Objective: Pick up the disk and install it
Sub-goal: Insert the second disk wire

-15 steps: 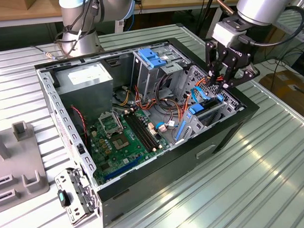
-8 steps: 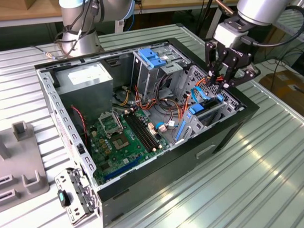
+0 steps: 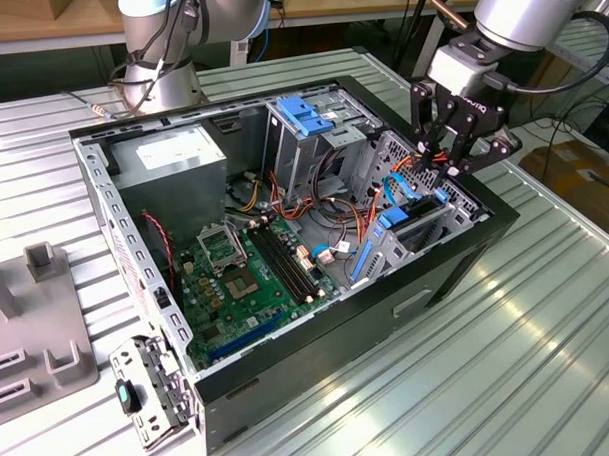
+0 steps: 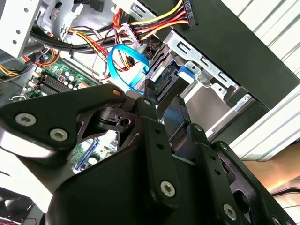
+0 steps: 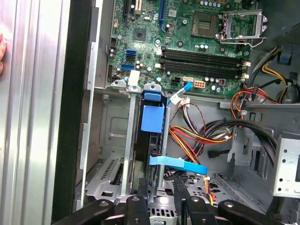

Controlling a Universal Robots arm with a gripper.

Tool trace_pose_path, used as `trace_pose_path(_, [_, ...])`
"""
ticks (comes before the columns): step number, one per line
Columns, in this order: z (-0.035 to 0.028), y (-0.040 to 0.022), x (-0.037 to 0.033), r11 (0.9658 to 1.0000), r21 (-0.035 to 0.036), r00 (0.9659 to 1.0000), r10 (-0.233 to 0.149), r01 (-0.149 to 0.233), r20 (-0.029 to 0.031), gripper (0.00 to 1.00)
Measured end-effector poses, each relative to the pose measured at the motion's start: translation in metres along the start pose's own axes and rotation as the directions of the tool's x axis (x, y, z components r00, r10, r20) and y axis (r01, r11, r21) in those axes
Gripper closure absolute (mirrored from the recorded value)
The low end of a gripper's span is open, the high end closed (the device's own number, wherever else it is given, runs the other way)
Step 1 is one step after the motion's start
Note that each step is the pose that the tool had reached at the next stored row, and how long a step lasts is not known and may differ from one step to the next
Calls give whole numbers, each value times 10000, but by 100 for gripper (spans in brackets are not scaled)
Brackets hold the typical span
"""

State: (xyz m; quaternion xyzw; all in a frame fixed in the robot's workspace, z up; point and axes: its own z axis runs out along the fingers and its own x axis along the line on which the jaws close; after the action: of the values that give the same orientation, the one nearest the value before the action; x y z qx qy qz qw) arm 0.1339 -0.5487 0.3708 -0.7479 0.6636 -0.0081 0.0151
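Progress looks far along: the disk (image 3: 412, 222) already sits on edge inside the metal drive cage (image 3: 424, 199) at the right of centre in the exterior view, in the corner of the open computer case (image 3: 240, 380) nearest that frame's right edge. Its blue rail and tab show at the near end of the slot. In the first wrist view the disk (image 5: 152, 140) appears as a dark slab with a blue tab, standing between the cage's upright metal guides in the lower middle of the frame, so the picking up seems finished and the sliding in seems done or nearly so. Whether it has fully seated I cannot tell.

The tool (image 3: 460, 143) hangs just above the cage in the upper right of the exterior view. Its fingers (image 3: 502, 146) are spread apart and nothing is between them; in the second wrist view the black fingers (image 4: 154, 136) point down at the blue end of the disk (image 4: 180, 72), near it but not gripping it. A light blue data cable (image 4: 123, 63) loops beside the slot, and one blue cable end (image 5: 178, 162) lies across the disk in the first wrist view. Its plug looks unattached, though that is a judgement. The case rests on a ribbed metal desk (image 3: 509, 361).
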Motion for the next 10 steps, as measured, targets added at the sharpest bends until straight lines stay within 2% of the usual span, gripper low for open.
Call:
trace_pose_path(3, [0,0,0,9995,-2,9995,-300,300,10,64])
trace_pose_path(6, [0,0,0,9969,-5,9969,-791,791,26,64])
trace_pose_path(10, [0,0,0,9958,-5,9958,-911,911,31,64])
